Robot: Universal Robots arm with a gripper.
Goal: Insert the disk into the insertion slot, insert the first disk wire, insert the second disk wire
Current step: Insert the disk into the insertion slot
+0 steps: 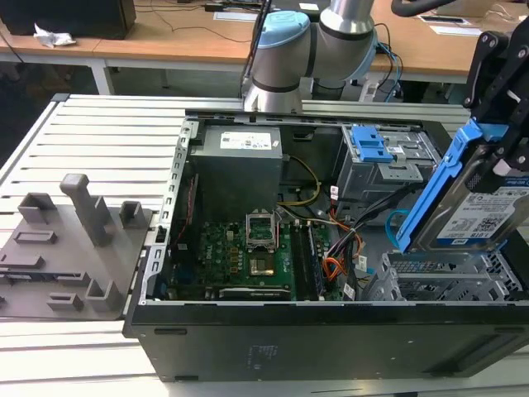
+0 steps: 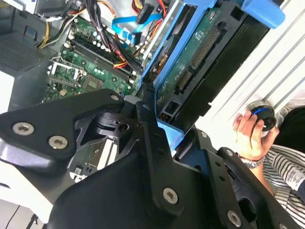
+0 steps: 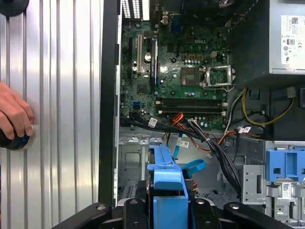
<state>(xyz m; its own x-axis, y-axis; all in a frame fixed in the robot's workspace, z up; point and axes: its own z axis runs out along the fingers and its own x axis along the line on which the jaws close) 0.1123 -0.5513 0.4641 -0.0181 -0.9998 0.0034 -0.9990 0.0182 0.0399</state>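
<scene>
Hovering at the exterior view's right, gripper [image 1: 496,153] clamped on the hard disk [image 1: 467,219], tilted above the insertion slot [image 1: 446,277], likely to line up entry, second disk wire [image 1: 394,225] beside.

The arm [image 1: 277,66] consists of silver-grey tubular segments with light-blue joint caps. The gripper [image 2: 171,114] is matte black, built from flat linkage bars fastened with silver screws [image 2: 163,194]. The person's sleeve [image 2: 286,176] is striped; a wristband [image 2: 251,162] is worn.
</scene>
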